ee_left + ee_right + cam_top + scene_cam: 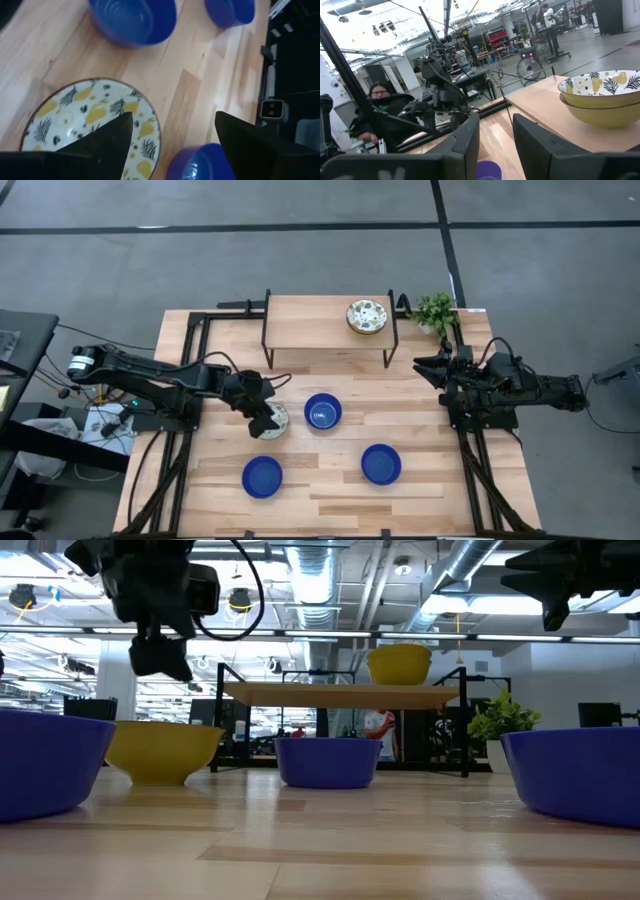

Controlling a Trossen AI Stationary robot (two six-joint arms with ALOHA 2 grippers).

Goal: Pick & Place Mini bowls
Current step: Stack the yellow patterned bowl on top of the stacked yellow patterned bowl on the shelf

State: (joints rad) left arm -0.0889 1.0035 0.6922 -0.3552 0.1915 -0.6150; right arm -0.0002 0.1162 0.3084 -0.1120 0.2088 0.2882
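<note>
1. Wooden desk (pixel 330 480) carries three blue bowls (pixel 262 476) (pixel 323 412) (pixel 381 464).
2. Left gripper (pixel 268 420) hangs released, jaws spread, directly above a patterned bowl (pixel 90 127) on the desk.
3. Stacked patterned bowls (pixel 367 317) sit on the shelf (pixel 310 325).
4. Right gripper (pixel 428 365) waits near the plant (pixel 436 310), jaws slightly parted, holding nothing.

I see three glossy solid blue round bowls (pixel 323 412) (pixel 262 476) (pixel 381 464) on the pale blond striped wooden bench (pixel 330 500). The cream round bowl under the left tool (pixel 167 145) has yellow fruit shapes and dark leaf sprigs inside (pixel 90 125) and reads mustard yellow outside (pixel 163 750). Same floral pattern on the stacked cream bowls (pixel 602 97) on the light wooden shelf with black metal legs (pixel 310 325). Small potted plant with bright green leaves (pixel 436 310). Both arms dark black, floor grey.
</note>
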